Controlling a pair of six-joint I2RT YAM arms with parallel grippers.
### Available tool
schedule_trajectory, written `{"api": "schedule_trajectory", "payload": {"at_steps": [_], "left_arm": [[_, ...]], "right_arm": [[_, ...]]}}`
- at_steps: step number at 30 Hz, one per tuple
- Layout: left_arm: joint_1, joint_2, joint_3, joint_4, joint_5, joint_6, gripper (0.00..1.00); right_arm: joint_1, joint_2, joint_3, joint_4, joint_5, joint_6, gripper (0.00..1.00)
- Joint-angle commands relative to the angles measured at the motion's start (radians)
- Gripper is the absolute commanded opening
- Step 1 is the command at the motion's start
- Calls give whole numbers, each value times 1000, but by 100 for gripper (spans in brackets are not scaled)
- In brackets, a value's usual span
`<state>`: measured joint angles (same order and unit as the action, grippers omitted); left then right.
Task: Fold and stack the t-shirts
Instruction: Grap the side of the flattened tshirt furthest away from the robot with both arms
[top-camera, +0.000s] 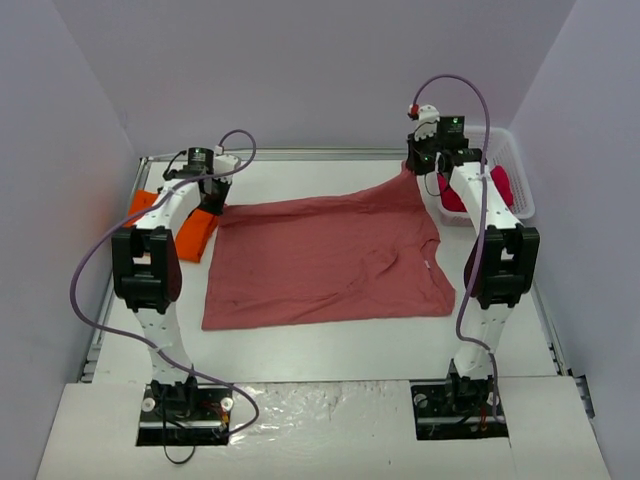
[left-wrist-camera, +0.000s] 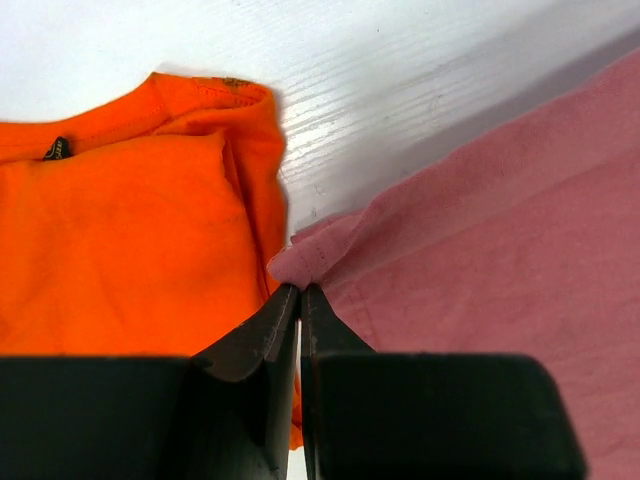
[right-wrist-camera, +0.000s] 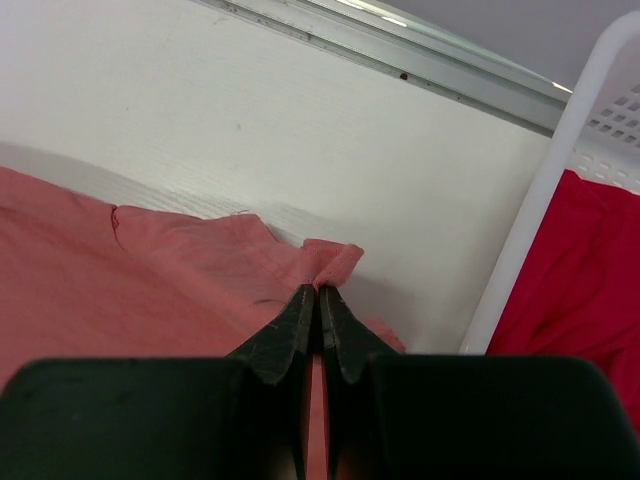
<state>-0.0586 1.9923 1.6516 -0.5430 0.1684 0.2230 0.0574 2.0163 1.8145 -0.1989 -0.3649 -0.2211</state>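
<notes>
Brick-red t-shirt (top-camera: 330, 260) spread on the desk (top-camera: 330, 340), pinched at its two far corners. Left jaws are closed on the corner just beside the orange t-shirt (left-wrist-camera: 120, 230). Right jaws are closed on the corner near the white basket (right-wrist-camera: 545, 190) that holds the crimson t-shirt (right-wrist-camera: 585, 280). Each grip takes only a small bunch of hem, so a hard or uneven pull would likely slip one corner free and skew the fold. The left jaws, working so near the orange cloth, could also snag it and drag it along.

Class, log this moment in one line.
left hand: shut on brick-red t-shirt | right hand: shut on same shirt | orange t-shirt: at left | crimson t-shirt: in basket
</notes>
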Motion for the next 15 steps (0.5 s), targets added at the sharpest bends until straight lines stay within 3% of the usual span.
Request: {"api": "schedule_trajectory", "payload": {"at_steps": [1,15], "left_arm": [[9,-89,2,17,3,4,2],[9,-197,-125,20,6,27,2]], "right_arm": [[-10,-91,-33,-20,-14,-30,0],[-13,-185,-165,-74,-34,-63,0]]}}
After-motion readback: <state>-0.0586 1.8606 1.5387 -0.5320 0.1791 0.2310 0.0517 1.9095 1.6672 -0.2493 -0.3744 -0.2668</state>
